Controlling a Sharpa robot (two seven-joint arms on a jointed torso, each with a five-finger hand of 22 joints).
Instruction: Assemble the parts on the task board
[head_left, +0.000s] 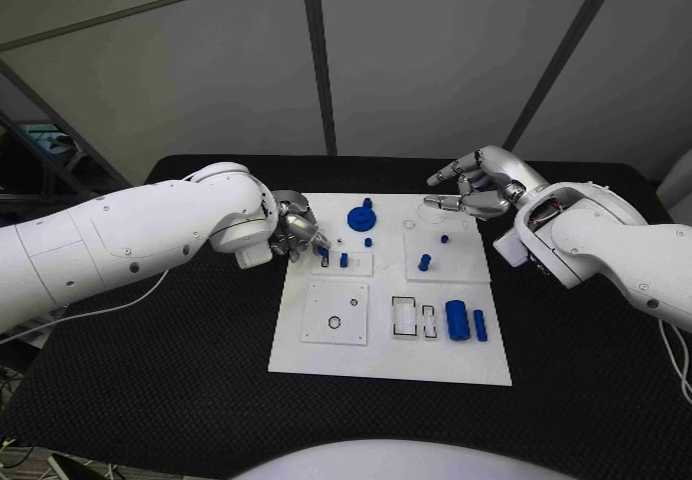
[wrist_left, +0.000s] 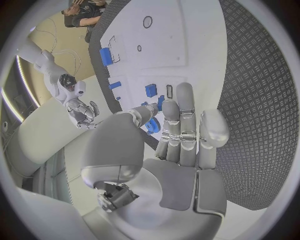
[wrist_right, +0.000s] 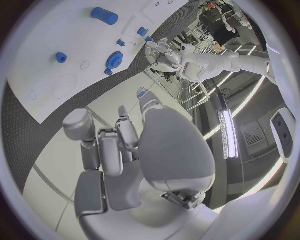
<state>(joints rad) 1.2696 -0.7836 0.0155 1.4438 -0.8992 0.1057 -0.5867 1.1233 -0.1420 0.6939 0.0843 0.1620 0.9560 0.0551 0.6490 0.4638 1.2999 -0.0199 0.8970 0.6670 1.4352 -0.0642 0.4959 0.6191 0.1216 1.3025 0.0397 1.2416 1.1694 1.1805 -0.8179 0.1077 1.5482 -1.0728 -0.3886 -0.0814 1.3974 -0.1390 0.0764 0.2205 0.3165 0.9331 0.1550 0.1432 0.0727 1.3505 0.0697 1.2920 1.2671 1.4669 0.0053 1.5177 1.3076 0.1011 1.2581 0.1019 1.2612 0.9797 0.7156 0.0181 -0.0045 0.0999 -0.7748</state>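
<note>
- Left hand (head_left: 294, 232) at the task board's (head_left: 375, 362) left edge; fingers partly hidden, grip unclear.
- Right hand (head_left: 476, 186) hovers at the board's far right corner, fingers spread, holding nothing.

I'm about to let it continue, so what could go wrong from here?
1. The left hand sits at the board's edge beside small blue pegs; its fingers could knock them over.
2. The right hand hovers near the small blue pegs on the right; a quick reach might bump them.
</note>
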